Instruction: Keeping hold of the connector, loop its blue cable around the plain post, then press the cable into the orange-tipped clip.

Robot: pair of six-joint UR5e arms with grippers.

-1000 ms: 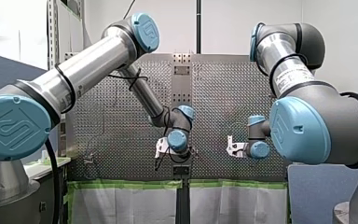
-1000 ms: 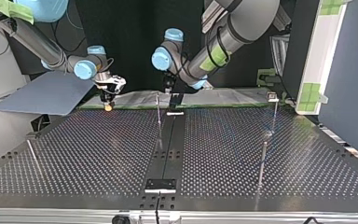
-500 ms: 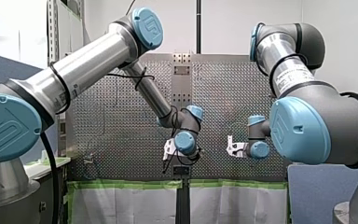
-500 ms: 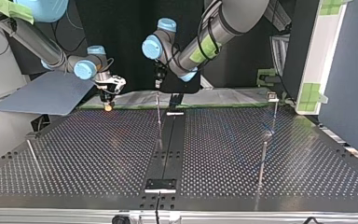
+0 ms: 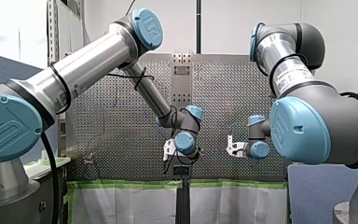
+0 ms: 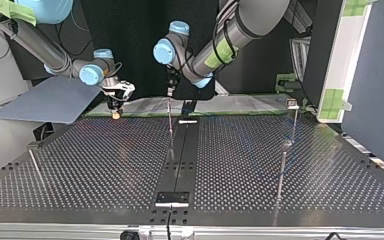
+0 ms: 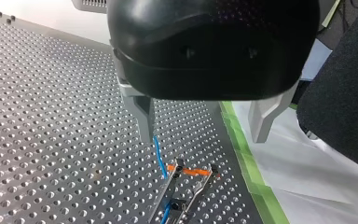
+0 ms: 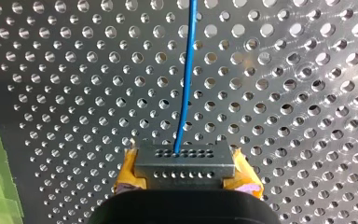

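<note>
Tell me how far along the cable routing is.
Held: my right gripper clamps the connector. Seemingly done or nearly: the blue cable runs down into the orange-tipped clip, showing again at its base, below my open left gripper. Unconfirmed: no view shows the loop, so that step may remain.

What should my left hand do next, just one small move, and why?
Probably ease the left hand down: it hangs open over the clip, and the cable slants down into it. The right hand grips the connector.
</note>
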